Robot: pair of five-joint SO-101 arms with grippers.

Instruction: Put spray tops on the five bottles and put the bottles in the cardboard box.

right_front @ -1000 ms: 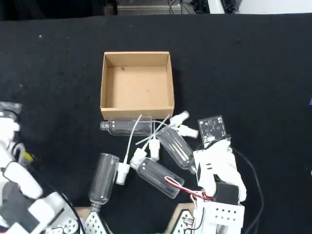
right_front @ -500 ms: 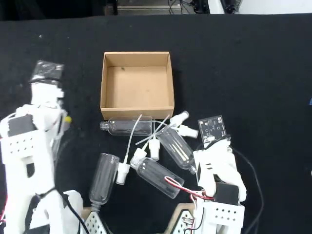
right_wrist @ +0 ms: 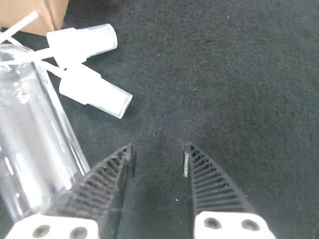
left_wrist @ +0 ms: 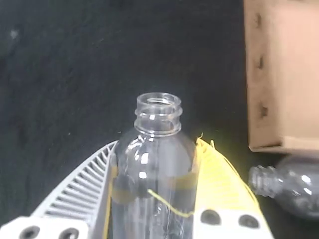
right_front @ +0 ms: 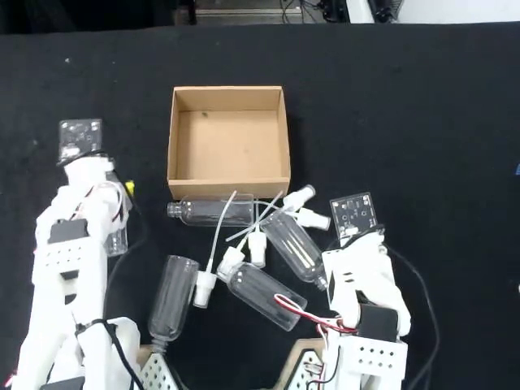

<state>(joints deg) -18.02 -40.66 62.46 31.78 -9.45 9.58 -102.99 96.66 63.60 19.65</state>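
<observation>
— Where is the cardboard box [left_wrist: 284, 74]?
— Ahead of the left gripper [left_wrist: 157, 145], off to one side of its jaws. Those jaws pinch an open-necked bottle [left_wrist: 152, 184], its neck past the tips.
— And the right gripper [right_wrist: 158, 158]?
— Jaws spread. A second bottle [right_wrist: 30, 144] lies just outside one jaw; two spray tops [right_wrist: 94, 95] lie ahead of the tips.
</observation>
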